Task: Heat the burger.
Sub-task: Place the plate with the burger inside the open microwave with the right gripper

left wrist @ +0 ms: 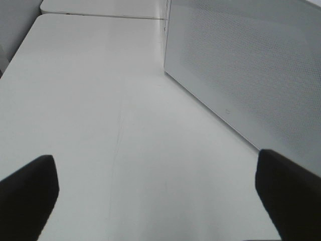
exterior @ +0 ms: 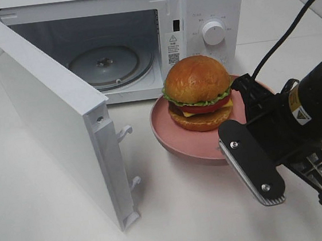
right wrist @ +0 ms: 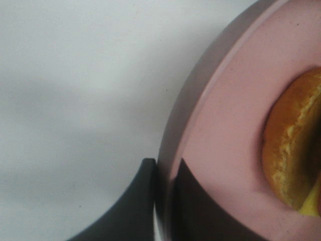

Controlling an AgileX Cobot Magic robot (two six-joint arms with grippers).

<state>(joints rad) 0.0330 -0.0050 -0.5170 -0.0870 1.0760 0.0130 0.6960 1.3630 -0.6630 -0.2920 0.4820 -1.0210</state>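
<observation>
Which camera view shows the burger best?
The exterior high view: the whole burger sits on the pink plate, every layer visible. The right wrist view shows only part of its bottom bun; the left wrist view, none.

Glossy burger (exterior: 197, 82) — smooth plate (exterior: 178, 140).

Bright, even light fell from above, leaving faint shadows; the burger (exterior: 197, 79) gleamed on top, and the pink plate (right wrist: 225, 125) was clear.

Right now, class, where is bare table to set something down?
Free: white tabletop left of the open white microwave door, and in front, between door and round pink plate. Crowded: where the black right tool clamps the plate's rim.
</observation>
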